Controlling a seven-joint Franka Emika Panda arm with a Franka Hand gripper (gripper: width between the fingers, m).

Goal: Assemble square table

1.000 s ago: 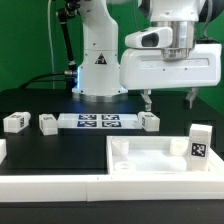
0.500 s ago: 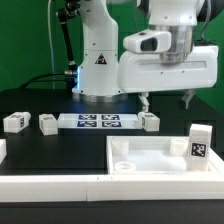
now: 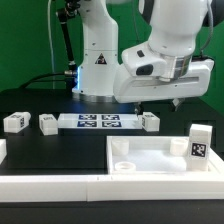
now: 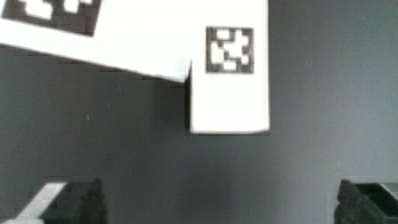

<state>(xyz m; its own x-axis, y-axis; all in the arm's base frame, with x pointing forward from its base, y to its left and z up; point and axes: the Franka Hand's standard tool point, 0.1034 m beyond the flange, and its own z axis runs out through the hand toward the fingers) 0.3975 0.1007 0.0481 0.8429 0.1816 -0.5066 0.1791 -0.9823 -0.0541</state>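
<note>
Released gripper [image 3: 158, 102] above loose furniture parts.
The gripper hangs empty, fingers spread; the rimmed square panel [image 3: 150, 160] lies on the black table [image 3: 40, 150], one upright leg [image 3: 198, 142] at its corner on the exterior view's right.

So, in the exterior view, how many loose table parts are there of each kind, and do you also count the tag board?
square panel: 1
block legs: 4
marker board: 1 (part of the rig, not a table part)
Total: 6 things, 5 of them table parts
</note>
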